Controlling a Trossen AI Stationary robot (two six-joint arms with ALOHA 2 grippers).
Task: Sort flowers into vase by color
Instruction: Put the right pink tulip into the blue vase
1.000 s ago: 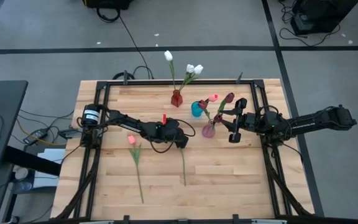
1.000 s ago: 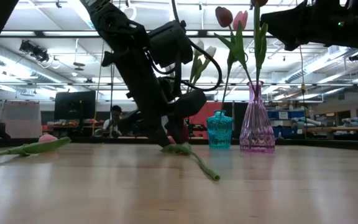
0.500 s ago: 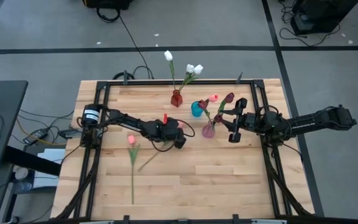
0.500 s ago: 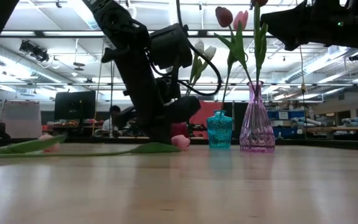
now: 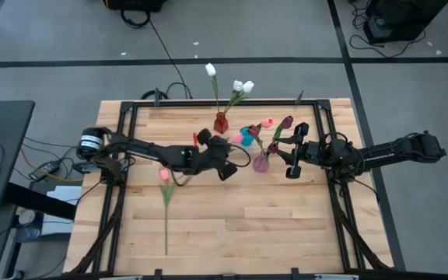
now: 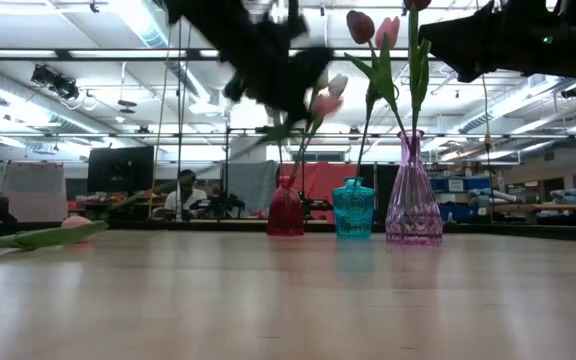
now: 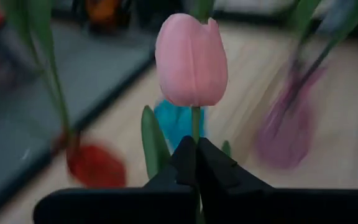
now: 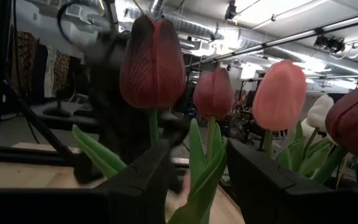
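My left gripper [image 7: 196, 149] is shut on a pink tulip [image 7: 191, 59] and holds it in the air near the red vase [image 5: 221, 123] and the blue vase [image 5: 246, 136]. In the low view the gripper [image 6: 268, 60] is blurred and the pink head [image 6: 323, 103] shows beside it. A second pink tulip [image 5: 164, 175] lies flat on the table, its stem running toward the near edge. My right gripper [image 5: 291, 152] stands open beside the purple vase [image 5: 261, 162]. Green leaves [image 8: 204, 174] of that vase's tulips stand between its fingers. My left gripper pinches the pink tulip's thin green stem [image 7: 195, 127] between its two fingertips, just below the head. The head stands upright beyond the fingertips. The tulip is lifted clear of the table. Its lower stem runs back under the gripper, out of sight.
White tulips [image 5: 243, 85] stand in the red vase at the table's far edge. Maroon tulips [image 8: 153, 62] and a pink one [image 8: 278, 93] rise close before my right gripper. Bare wood lies toward the near edge [image 5: 271, 233]. A black frame [image 5: 127, 117] borders the table.
My left gripper shut on the stem of the pink tulip lying on the table, then rose and rolled. The tulip swung about on the table, then came up clear, head upward, toward the vases. The other tulip's stem end swung a little toward the table's left.
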